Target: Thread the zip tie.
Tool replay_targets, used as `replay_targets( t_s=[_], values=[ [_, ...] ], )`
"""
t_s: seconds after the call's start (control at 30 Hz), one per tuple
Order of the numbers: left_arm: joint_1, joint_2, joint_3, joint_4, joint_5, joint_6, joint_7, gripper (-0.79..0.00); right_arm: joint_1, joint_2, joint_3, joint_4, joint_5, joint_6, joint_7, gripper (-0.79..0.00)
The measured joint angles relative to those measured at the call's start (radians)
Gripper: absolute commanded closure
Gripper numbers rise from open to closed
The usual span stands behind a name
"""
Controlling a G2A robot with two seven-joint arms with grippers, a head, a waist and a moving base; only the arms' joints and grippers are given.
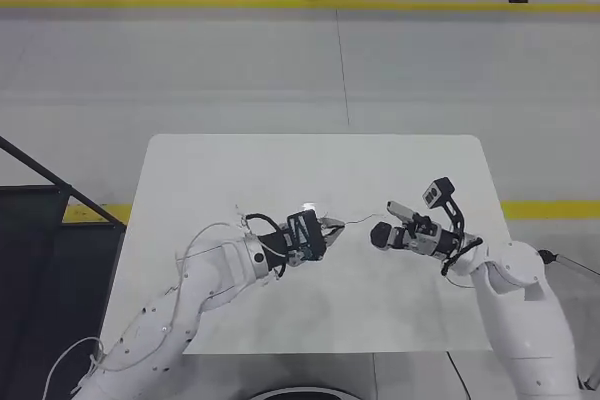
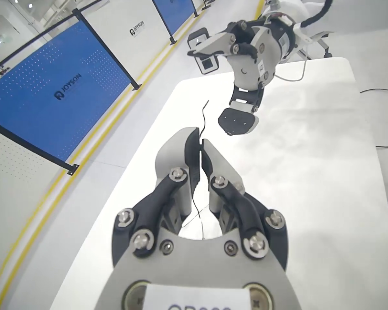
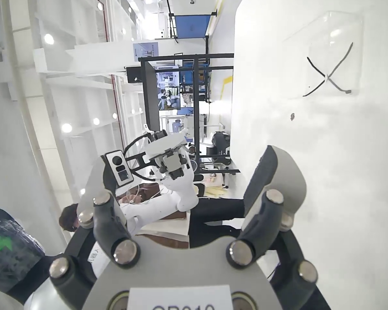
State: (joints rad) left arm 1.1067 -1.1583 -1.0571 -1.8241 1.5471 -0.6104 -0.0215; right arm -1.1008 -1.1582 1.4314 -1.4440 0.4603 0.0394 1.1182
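You have the zip tie (image 2: 203,116) running lengthwise out past the tips of the left gripper (image 2: 200,141). Its free end points toward the right gripper (image 2: 213,88), above the worktop (image 1: 280,170). The left jaws are pressed together, pinching the tie, seemingly partway along it. The right jaws are spread wide and hold nothing, near the tie's tip.

We log a white table (image 1: 230,160) with rounded corners, standing on a pale grey floor (image 1: 180,70). A yellow floor line (image 1: 560,209) runs behind it. Blue and white partition panels (image 2: 51,88) on black posts stand along that line. A dark black-framed panel (image 1: 20,260) sits beside the table's left edge. A clear square sheet (image 3: 342,27) lies on the table.
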Motion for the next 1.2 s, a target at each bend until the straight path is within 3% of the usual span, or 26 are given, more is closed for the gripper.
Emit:
replay_targets(
  t_s=[0.1, 0.17, 0.2, 0.33, 0.77, 0.8, 0.87, 0.93, 1.2],
  values=[
    [0.001, 0.0, 0.001, 0.007, 0.011, 0.0, 0.032, 0.0, 0.02, 0.001, -0.004, 0.026, 0.036, 0.053, 0.001, -0.628],
    [0.002, 0.0, 0.0, 0.014, 0.006, 0.0, 0.046, 0.0, 0.032, 0.002, -0.011, 0.039, 0.052, 0.078, 0.015, -0.428],
    [0.002, 0.0, -0.002, 0.018, 0.002, -0.001, 0.049, 0.0, 0.036, 0.002, -0.014, 0.044, 0.058, 0.086, 0.023, -0.372],
    [0.0, 0.0, -0.006, 0.029, -0.014, -0.011, 0.053, 0.0, 0.052, 0.004, -0.026, 0.065, 0.083, 0.104, 0.063, -0.314],
    [-0.014, -0.002, 0.005, 0.047, -0.012, -0.029, 0.061, 0.0, 0.072, 0.011, -0.048, 0.091, 0.112, 0.101, 0.09, -0.271],
    [-0.015, -0.002, 0.006, 0.047, -0.012, -0.03, 0.062, 0.0, 0.073, 0.012, -0.05, 0.093, 0.113, 0.101, 0.089, -0.256],
    [-0.017, -0.002, 0.007, 0.048, -0.009, -0.031, 0.064, 0.0, 0.077, 0.013, -0.054, 0.098, 0.115, 0.1, 0.089, -0.099],
    [-0.018, -0.002, 0.007, 0.049, -0.008, -0.032, 0.065, 0.0, 0.081, 0.014, -0.058, 0.104, 0.117, 0.097, 0.091, -0.018],
    [-0.018, -0.003, 0.008, 0.049, -0.007, -0.027, 0.06, 0.0, 0.092, 0.018, -0.071, 0.12, 0.125, 0.09, 0.104, 0.0]
  ],
)
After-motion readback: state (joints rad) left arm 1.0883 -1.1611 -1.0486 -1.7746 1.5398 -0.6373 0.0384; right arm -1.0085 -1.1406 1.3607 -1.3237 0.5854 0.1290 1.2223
